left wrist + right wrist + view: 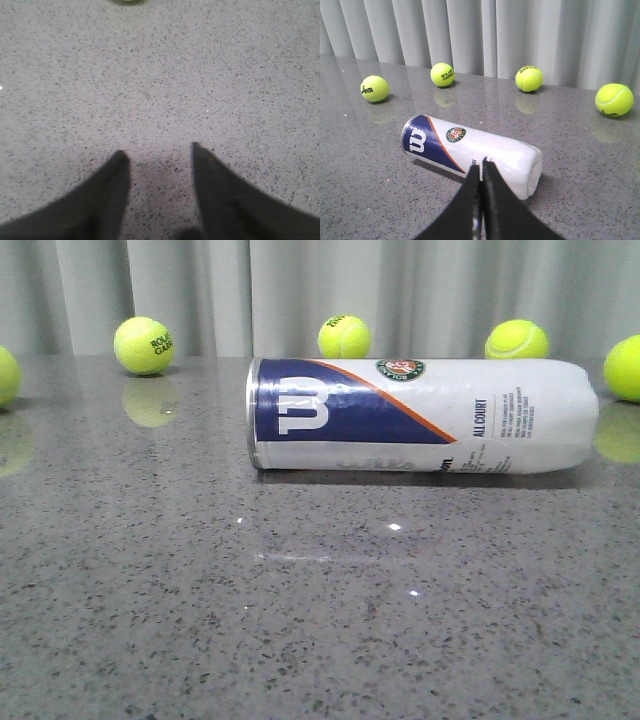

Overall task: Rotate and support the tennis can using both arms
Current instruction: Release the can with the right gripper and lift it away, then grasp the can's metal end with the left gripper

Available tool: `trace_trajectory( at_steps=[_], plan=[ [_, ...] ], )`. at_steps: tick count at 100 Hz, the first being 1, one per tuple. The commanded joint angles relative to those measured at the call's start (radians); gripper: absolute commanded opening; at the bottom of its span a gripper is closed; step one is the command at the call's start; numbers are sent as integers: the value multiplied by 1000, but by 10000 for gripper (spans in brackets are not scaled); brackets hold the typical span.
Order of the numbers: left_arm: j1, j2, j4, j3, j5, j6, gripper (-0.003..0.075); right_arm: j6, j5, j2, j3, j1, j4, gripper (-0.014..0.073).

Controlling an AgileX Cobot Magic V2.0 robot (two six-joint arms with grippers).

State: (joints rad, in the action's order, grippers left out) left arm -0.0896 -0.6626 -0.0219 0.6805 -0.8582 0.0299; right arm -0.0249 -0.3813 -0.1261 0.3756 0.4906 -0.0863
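Observation:
The tennis can [420, 415] lies on its side on the grey speckled table, its silver rim and navy Wilson end to the left and its white end to the right. No arm shows in the front view. In the right wrist view the can [470, 152] lies just beyond my right gripper [481, 165], whose black fingers are pressed together and empty, with the tips overlapping the can's near side. My left gripper [157, 152] is open and empty over bare tabletop, and the can is out of that view.
Several yellow-green tennis balls [145, 345] [344, 336] [516, 340] stand along the back of the table by the grey curtain, with more at the left edge [6, 376] and right edge [625, 368]. A ball's edge [127, 1] shows in the left wrist view.

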Motion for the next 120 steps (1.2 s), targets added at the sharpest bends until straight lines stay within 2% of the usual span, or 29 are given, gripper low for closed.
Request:
trace_trajectory(
  at_steps=[1,6,14,35,46,53,68,104,111,120],
  plan=[
    [-7,-55,-52,53,43,0,538,0,74,-10,26,-5,-1,-60],
    [-7,-96,-103,63,40,-5,563,0,74,-10,26,-5,-1,-60],
    [-7,-155,-240,84,40,-68,542,0,74,-10,26,-5,-1,-60],
    [-7,-325,-812,105,16,-406,527,0,74,-10,26,-5,-1,-60],
    [-7,-420,-1140,105,-79,-604,527,0,74,-10,26,-5,-1,-60],
    [-7,-481,-1273,105,-134,-692,527,0,74,-10,26,-5,-1,-60],
    [-35,-604,-1374,105,-152,-765,527,0,74,-10,26,-5,-1,-60],
    [-228,-832,-1571,169,-207,-897,519,0,75,-10,26,-5,-1,-60],
    [-253,-859,-1575,181,-216,-902,473,0,75,-10,26,-5,-1,-60],
    [-267,-886,-1584,191,-229,-945,358,0,75,-10,26,-5,-1,-60]
  ],
)
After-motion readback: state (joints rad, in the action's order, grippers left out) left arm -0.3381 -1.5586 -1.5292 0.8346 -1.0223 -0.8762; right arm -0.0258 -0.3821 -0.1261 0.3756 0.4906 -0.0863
